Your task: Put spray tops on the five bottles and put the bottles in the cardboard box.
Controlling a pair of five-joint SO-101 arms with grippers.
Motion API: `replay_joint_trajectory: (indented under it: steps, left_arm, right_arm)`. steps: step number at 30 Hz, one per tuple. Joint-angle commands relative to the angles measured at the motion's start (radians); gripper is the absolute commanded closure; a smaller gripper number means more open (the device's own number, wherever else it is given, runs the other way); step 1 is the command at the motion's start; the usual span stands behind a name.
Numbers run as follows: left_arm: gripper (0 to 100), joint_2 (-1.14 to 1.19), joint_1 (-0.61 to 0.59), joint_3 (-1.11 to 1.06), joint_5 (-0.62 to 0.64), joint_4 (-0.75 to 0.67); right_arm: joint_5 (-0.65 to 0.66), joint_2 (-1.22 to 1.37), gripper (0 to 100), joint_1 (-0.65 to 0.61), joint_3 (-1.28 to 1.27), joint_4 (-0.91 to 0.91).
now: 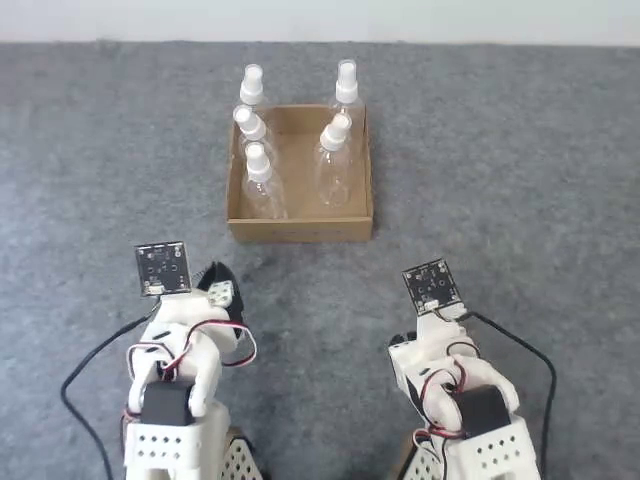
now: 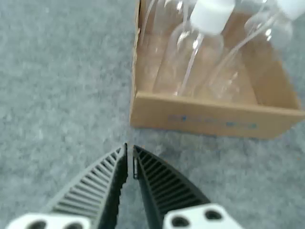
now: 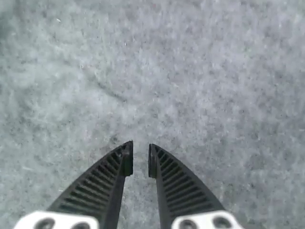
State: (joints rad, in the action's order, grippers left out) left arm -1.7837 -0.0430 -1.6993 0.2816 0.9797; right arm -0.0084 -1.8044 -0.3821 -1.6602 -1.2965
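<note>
Since all five bottles (image 1: 258, 185), spray tops (image 1: 251, 80) on, seem to stand inside the box (image 1: 300, 231), nothing looks left; left pincer (image 2: 129, 155) and right pincer (image 3: 140, 153) sit near it, empty, almost closed.

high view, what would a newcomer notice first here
The cardboard box in the middle of the grey carpet stands out first, with five clear bottles standing in it, each wearing a white spray top. Nearer the camera, the left gripper and right gripper hang over the carpet, nearly shut and holding nothing.
</note>
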Motion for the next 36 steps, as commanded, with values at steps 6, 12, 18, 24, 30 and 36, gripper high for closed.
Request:
replay_joint_trajectory:
  steps: [6,12,18,24,30,36]
  left_arm:
    - [99,-0.014,0.005,0.013,-0.003,0.203]
    - [99,-0.026,0.005,0.013,-0.003,0.276]
    - [99,-0.029,0.006,0.013,-0.003,0.278]
    - [99,-0.029,0.006,0.013,-0.003,0.278]
    - [99,-0.029,0.006,0.013,-0.003,0.278]
    - [99,-0.029,0.006,0.013,-0.003,0.278]
  right_arm:
    - [-0.008,-0.010,99.1,0.008,-0.023,-0.012]
    - [-0.008,-0.010,99.1,0.008,-0.023,-0.012]
    - [-0.008,-0.010,99.1,0.007,-0.023,-0.012]
    - [-0.008,-0.010,99.1,0.007,-0.023,-0.012]
    - [-0.008,-0.010,99.1,0.007,-0.023,-0.012]
    - [-0.008,-0.010,99.1,0.007,-0.023,-0.012]
